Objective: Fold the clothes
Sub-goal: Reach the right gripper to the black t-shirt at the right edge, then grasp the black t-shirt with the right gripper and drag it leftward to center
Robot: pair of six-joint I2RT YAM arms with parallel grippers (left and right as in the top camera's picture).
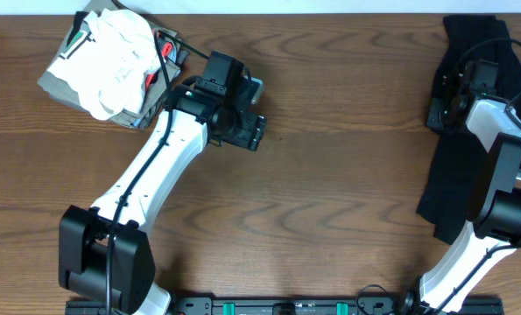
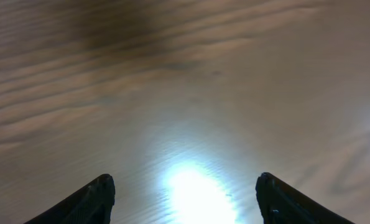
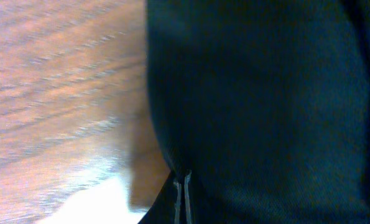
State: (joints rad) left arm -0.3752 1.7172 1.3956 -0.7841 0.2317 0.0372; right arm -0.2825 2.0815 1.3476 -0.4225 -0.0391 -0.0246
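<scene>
The black garment (image 1: 446, 179) lies in a long strip down the right edge of the table, partly under my right arm. In the right wrist view it (image 3: 265, 93) fills the right side, its edge running down to the fingertips. My right gripper (image 1: 440, 109) sits at the garment's left edge, and its fingers (image 3: 182, 186) are pressed together on that edge. My left gripper (image 1: 253, 133) is at the upper middle of the table, far from the garment. In the left wrist view it (image 2: 185, 186) is wide open over bare wood, holding nothing. No logo is visible.
A stack of folded white, olive-grey and red garments (image 1: 111, 61) sits at the back left, just beside my left arm. The brown wooden table (image 1: 330, 192) spans the view between the arms. Glare brightens the wood under both wrists.
</scene>
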